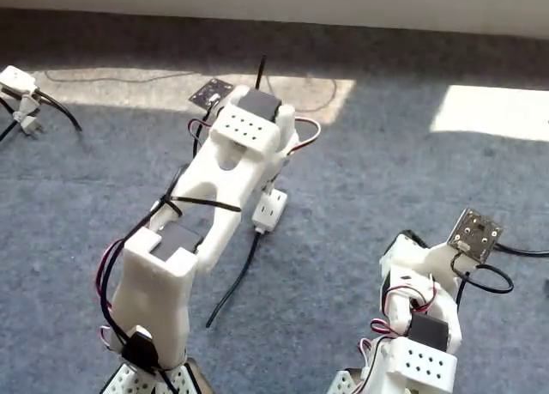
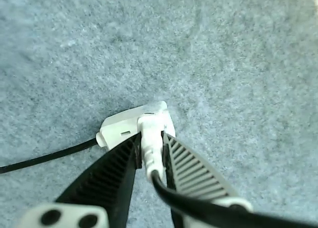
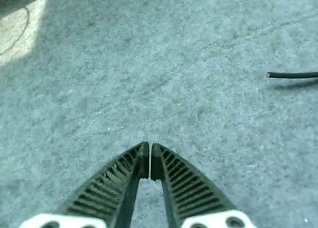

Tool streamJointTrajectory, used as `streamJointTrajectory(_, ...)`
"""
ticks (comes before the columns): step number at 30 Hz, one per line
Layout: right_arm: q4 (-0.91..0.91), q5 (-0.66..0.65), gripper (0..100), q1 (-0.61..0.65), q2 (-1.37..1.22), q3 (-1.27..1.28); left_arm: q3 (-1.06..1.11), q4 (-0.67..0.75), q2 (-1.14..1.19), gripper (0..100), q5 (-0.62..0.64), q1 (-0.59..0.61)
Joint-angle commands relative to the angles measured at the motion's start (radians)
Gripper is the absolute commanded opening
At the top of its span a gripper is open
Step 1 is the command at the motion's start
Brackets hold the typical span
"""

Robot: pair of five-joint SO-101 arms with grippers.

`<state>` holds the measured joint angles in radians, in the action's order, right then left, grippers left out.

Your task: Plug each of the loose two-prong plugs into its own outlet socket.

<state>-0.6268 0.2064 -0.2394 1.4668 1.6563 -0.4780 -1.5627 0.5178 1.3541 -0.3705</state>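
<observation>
My left gripper (image 2: pixel 151 137) is shut on a white two-prong plug (image 2: pixel 150 158) with a black cord, and the plug's front end meets a white outlet socket (image 2: pixel 119 128) lying on the grey carpet. Whether the prongs are fully in, I cannot tell. In the high view the left arm (image 1: pixel 244 132) stretches over the middle of the floor, with the socket (image 1: pixel 271 209) just beneath its tip. My right gripper (image 3: pixel 149 151) is shut with nothing in it, hanging over bare carpet. The right arm (image 1: pixel 420 334) is folded at the near right.
The socket's black cable (image 1: pixel 236 278) trails toward the near side. Another white plug or socket piece (image 1: pixel 21 98) with black cables lies at the far left. A loose black cable end (image 3: pixel 293 75) lies on the carpet beyond my right gripper. Sunlit patches mark the far floor.
</observation>
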Motion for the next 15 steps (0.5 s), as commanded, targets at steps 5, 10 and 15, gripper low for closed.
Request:
streamJointTrajectory(5,-0.004,0.003,2.9,0.005,0.01,-0.007,-0.039,0.012,-0.001,1,0.097,-0.085)
streamJointTrajectory(10,-0.004,0.003,2.9,0.005,0.01,-0.007,-0.038,0.018,0.001,1,0.098,-0.077)
streamJointTrajectory(15,-0.004,0.003,2.9,0.005,0.01,-0.007,-0.047,0.025,0.033,1,0.1,-0.056)
